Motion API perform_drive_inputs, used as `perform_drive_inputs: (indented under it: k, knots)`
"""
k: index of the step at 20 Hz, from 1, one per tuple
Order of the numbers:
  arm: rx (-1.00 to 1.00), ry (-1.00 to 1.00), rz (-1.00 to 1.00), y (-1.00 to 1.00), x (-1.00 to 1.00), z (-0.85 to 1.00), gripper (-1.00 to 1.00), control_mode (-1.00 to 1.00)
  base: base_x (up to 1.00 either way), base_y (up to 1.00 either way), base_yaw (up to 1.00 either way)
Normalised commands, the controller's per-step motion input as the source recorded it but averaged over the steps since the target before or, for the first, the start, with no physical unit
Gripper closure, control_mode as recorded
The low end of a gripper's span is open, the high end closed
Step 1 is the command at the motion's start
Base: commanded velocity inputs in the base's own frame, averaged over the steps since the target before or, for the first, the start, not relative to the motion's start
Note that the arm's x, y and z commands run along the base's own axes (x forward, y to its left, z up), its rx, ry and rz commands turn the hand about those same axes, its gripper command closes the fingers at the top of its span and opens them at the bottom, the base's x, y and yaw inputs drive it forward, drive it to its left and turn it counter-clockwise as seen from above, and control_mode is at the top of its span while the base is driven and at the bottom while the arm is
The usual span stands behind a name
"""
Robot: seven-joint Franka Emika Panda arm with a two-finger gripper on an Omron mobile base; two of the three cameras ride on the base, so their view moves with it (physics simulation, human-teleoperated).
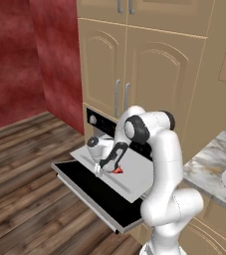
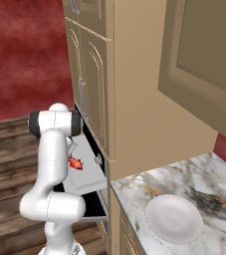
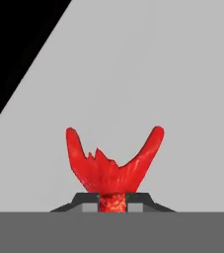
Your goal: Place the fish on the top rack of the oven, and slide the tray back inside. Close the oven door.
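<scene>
The red-orange fish is pinched between my gripper's dark fingertips, tail fins spreading upward in the hand view. Behind it lies the light grey tray, the top rack, pulled out of the oven. In the left base view the fish hangs just over the tray, with my gripper shut on it above the open oven door. The right base view shows the fish over the tray, beside my arm. The oven shows its black control strip.
Tan cabinet doors rise above the oven. A marble counter to the right carries a round white plate. Wooden floor spreads to the left, with a red wall behind. The open door juts out low in front of the base.
</scene>
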Motion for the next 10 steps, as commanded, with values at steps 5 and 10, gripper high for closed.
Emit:
perform_drive_inputs:
  k: [5, 10]
  knots:
    - [0.0, 0.08, 0.0, 0.05, 0.14, -0.08, -1.0, -1.0, 0.0, 0.0, 0.0]
    - [0.0, 0.0, 0.0, 0.0, -0.24, 0.42, -1.0, -1.0, 0.0, 0.0, 0.0]
